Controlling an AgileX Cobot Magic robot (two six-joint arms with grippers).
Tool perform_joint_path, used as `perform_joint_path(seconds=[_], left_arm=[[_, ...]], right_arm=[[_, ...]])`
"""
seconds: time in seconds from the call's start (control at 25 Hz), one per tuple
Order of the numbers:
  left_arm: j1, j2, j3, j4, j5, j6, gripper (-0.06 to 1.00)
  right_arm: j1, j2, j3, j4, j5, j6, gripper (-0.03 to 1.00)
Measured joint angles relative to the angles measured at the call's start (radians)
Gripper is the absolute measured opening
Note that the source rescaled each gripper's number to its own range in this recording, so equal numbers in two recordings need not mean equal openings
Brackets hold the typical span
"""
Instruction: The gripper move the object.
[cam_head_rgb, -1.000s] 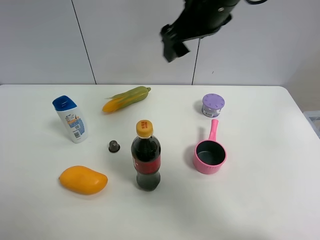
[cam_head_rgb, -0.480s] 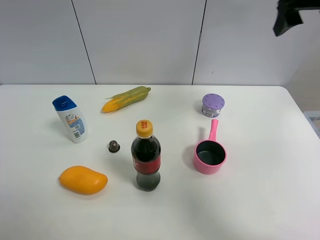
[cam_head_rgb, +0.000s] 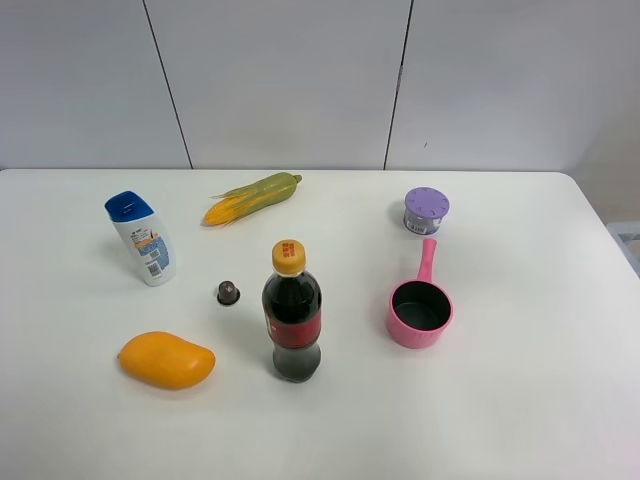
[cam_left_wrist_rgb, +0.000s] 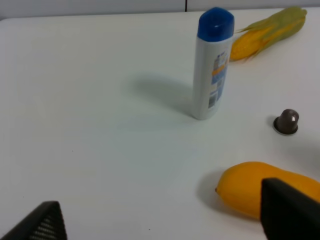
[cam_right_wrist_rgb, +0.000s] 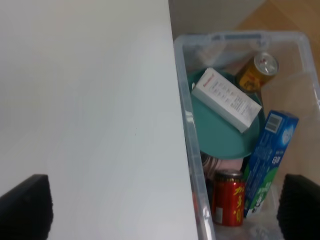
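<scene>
One mango (cam_head_rgb: 166, 360) lies on its side on the white table (cam_head_rgb: 520, 420) near the front-left corner, pointed tip away from the cola bottle (cam_head_rgb: 292, 312), with nothing touching it. Its position matches both earlier exterior frames. In the left wrist view the mango (cam_left_wrist_rgb: 250, 187) sits just beyond the left gripper (cam_left_wrist_rgb: 160, 220), whose two dark fingertips (cam_left_wrist_rgb: 287, 215) stand wide apart and hold nothing; the fruit is partly hidden behind one fingertip, and contact cannot be determined.

Behind the mango, toward the left edge, a white bottle with a blue cap (cam_head_rgb: 141, 238) stands upright. A small dark capsule (cam_head_rgb: 229, 292) rests between that bottle and the cola bottle. A corn cob (cam_head_rgb: 251, 197) lies near the back edge, left of centre. Right of the cola bottle sits a pink saucepan (cam_head_rgb: 420, 311), handle pointing to the back edge, and behind it a purple-lidded tin (cam_head_rgb: 426, 210). None of these items has moved.

The main difference concerns the dark arm: one second ago it hung above the back edge near centre, half a second ago only its tip showed at the upper right, and now it has left the exterior view entirely.

The right wrist view shows the right gripper (cam_right_wrist_rgb: 160, 212) spread open and empty above the table's right edge, over a clear plastic bin (cam_right_wrist_rgb: 186, 100) of mixed goods standing beside the table.
</scene>
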Motion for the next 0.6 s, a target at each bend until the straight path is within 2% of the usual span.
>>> perform_joint_path(seconds=[0.24,0.48,0.6], left_arm=[[0.000,0.000,0.000,0.000,0.000,0.000,1.00],[0.000,0.000,0.000,0.000,0.000,0.000,1.00],[0.000,0.000,0.000,0.000,0.000,0.000,1.00]], right_arm=[[0.000,-0.376,0.310,0.079,-0.003,0.082,0.69],[0.000,-0.801,0.630,0.108,-0.167,0.097,0.69],[0.000,-0.950,0.732,0.109,-0.196,0.097,0.69]])
